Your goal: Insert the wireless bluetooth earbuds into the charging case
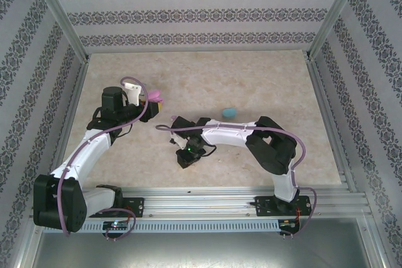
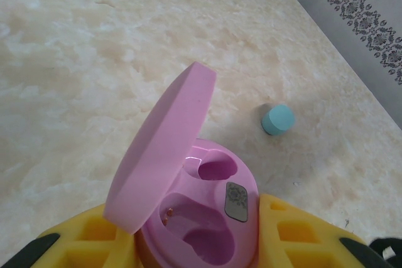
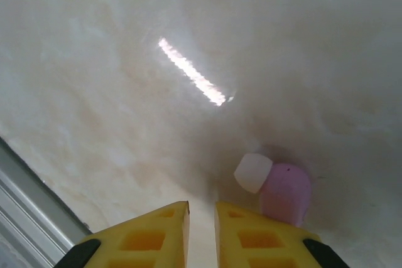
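The right gripper (image 3: pixel 201 210), jaws almost together and empty, sits just beside a pink bud (image 3: pixel 284 194). The left gripper (image 2: pixel 195 240) clamps the open pink case (image 2: pixel 188 214), both sockets (image 2: pixel 217 169) empty. Beyond lies a blue piece (image 2: pixel 277 119). No bud is seated yet.
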`<action>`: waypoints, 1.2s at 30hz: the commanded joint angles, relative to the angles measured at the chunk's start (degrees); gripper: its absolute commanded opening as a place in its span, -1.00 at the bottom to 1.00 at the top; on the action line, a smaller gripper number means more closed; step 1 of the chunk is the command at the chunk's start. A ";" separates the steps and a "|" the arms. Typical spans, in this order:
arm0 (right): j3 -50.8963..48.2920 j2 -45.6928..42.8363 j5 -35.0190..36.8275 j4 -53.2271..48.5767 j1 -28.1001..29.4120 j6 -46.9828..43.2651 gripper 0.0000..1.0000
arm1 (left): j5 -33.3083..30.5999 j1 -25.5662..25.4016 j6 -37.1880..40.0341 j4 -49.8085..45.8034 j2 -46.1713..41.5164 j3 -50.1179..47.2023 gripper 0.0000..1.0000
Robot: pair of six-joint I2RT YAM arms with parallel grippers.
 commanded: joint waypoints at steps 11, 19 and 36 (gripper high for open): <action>6.78 2.15 7.27 -6.98 -5.37 -4.16 -0.55 | 0.61 0.56 0.46 -1.32 -0.34 0.02 -0.56; 5.77 -2.82 6.46 -6.63 -5.62 -1.23 -0.44 | -0.11 0.56 1.26 -2.42 -0.79 0.21 -0.55; 5.18 -0.22 12.39 -0.23 -0.49 30.92 -0.15 | -2.00 0.56 3.11 -3.35 1.54 2.03 -0.54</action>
